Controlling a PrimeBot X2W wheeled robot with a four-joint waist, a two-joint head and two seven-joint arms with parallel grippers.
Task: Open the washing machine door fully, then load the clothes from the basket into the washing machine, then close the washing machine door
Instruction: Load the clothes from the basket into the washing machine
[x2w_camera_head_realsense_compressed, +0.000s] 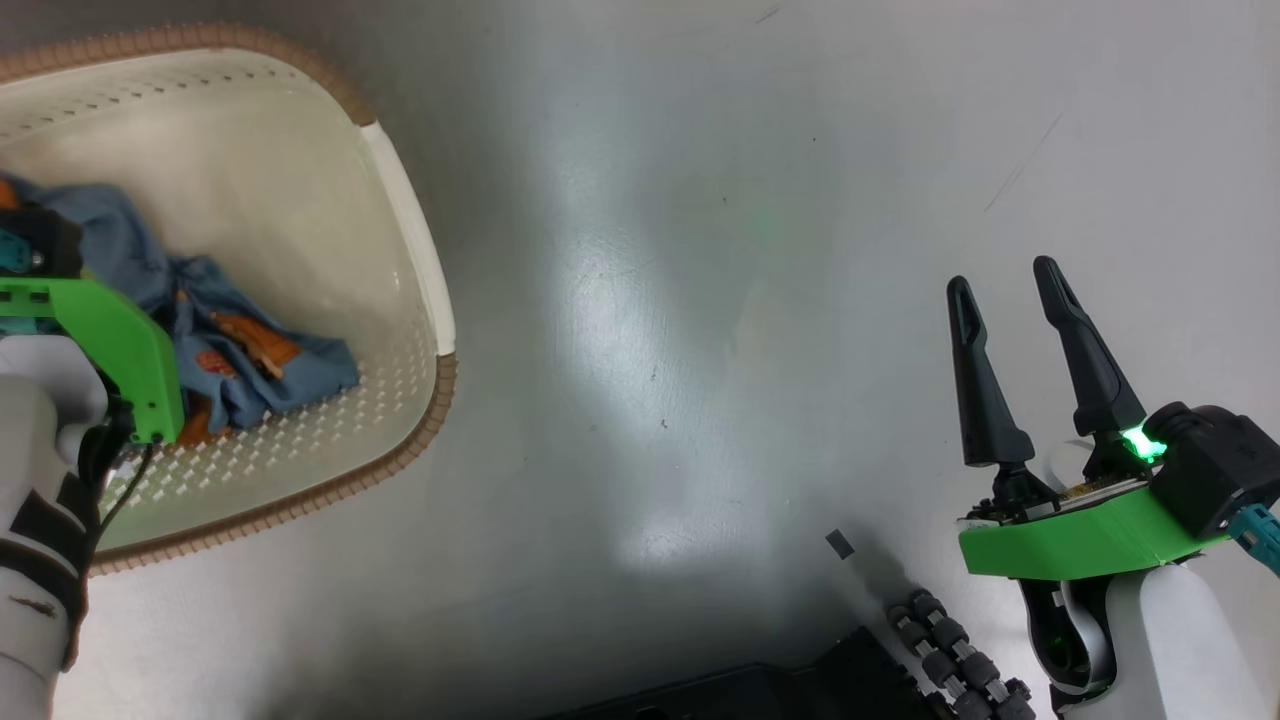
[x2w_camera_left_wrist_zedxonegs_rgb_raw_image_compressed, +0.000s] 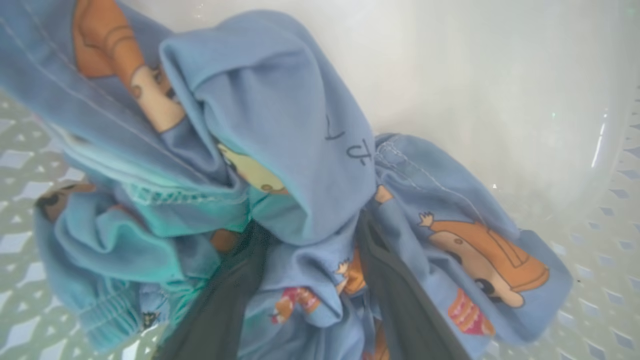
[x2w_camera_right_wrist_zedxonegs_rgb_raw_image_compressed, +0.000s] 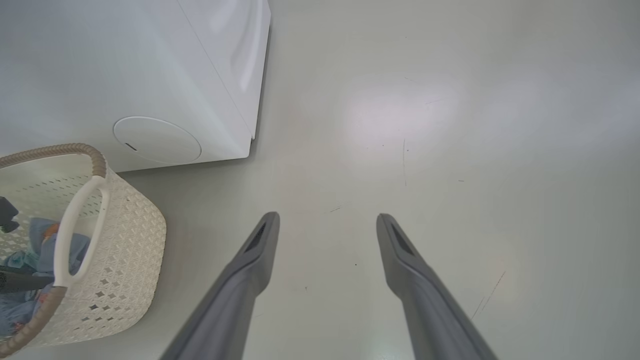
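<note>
The cream basket (x2w_camera_head_realsense_compressed: 405, 215) with its brown rim sits on the floor at the left of the head view. The clothes (x2w_camera_head_realsense_compressed: 250, 350), blue with orange figures, lie bunched inside it. My left arm's green wrist mount (x2w_camera_head_realsense_compressed: 120, 340) hangs over them, fingers hidden below. In the left wrist view my left gripper (x2w_camera_left_wrist_zedxonegs_rgb_raw_image_compressed: 310, 270) is dug into the clothes (x2w_camera_left_wrist_zedxonegs_rgb_raw_image_compressed: 280, 125), its dark fingers (x2w_camera_left_wrist_zedxonegs_rgb_raw_image_compressed: 225, 305) apart with a fold of fabric between them. My right gripper (x2w_camera_head_realsense_compressed: 1003, 278) stands open and holds nothing over bare floor. The washing machine (x2w_camera_right_wrist_zedxonegs_rgb_raw_image_compressed: 125, 65) rises behind the basket (x2w_camera_right_wrist_zedxonegs_rgb_raw_image_compressed: 130, 240). Its door is out of view.
Grey floor (x2w_camera_head_realsense_compressed: 700, 300) stretches between the basket and my right gripper (x2w_camera_right_wrist_zedxonegs_rgb_raw_image_compressed: 327, 220). My dark base with small rollers (x2w_camera_head_realsense_compressed: 950, 650) shows at the bottom edge. A round cover (x2w_camera_right_wrist_zedxonegs_rgb_raw_image_compressed: 156, 140) sits low on the machine's white front, close to the basket's rim.
</note>
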